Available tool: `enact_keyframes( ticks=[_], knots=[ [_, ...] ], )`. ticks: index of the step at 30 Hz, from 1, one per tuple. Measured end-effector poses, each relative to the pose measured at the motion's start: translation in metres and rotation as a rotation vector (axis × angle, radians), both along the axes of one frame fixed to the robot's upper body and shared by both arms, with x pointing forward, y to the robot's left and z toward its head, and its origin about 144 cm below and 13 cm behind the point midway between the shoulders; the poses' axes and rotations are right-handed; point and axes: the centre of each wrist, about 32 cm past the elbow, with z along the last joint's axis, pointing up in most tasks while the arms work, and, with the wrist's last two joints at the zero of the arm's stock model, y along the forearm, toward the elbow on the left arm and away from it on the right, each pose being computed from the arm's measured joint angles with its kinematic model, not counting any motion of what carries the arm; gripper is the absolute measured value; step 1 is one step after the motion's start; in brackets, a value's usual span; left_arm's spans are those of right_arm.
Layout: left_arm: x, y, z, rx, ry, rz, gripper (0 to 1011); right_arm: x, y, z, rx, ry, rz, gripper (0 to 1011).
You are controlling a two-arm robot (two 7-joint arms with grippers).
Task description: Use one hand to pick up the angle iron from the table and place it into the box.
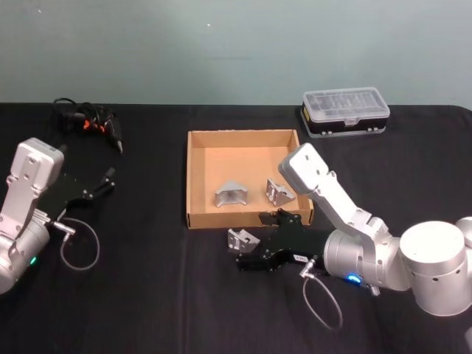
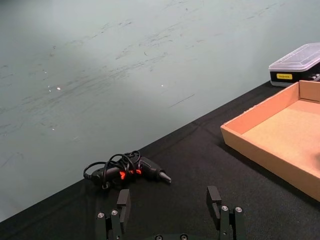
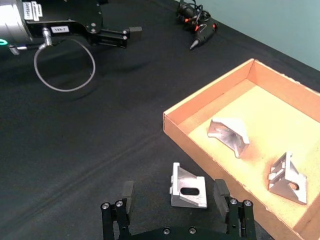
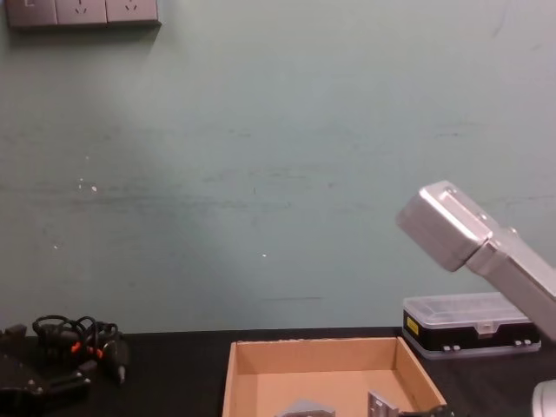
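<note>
Right tool [image 3: 174, 191] is poised low over the table [image 3: 100, 140] with its 2 fingers [image 3: 127, 192] spread wide. The angle iron [image 3: 189, 186] lies on the black surface between them, nearer 1 finger than the other. The step in hand looks like the grasp. To do it well, the tool should centre on the angle iron first, descend until the pads flank its flat faces, and close squarely so the piece neither twists nor skids. Just beyond it stands the near wall of the box [image 3: 200, 145], so the lift must clear that rim before moving inward. Inside, 2 other angle irons [image 3: 230, 135] already lie, and the bare floor beside them seems the safest drop. Left tool [image 1: 103, 183], also open, rests idle at the table's left side.
</note>
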Motion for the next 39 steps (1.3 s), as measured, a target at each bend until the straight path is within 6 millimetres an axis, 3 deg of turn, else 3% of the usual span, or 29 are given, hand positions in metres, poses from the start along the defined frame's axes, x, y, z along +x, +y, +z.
enact_keyframes(
  ticks=[23,30,39],
  knots=[
    [0.000,0.000,0.000,0.000,0.000,0.000,1000,0.010,0.013,-0.008,-0.021,0.035,0.000,997],
    [0.000,0.000,0.000,0.000,0.000,0.000,1000,0.011,0.014,-0.008,-0.018,0.042,0.007,863],
    [0.000,0.000,0.000,0.000,0.000,0.000,1000,0.010,0.013,-0.012,-0.013,0.051,0.011,581]
  ],
)
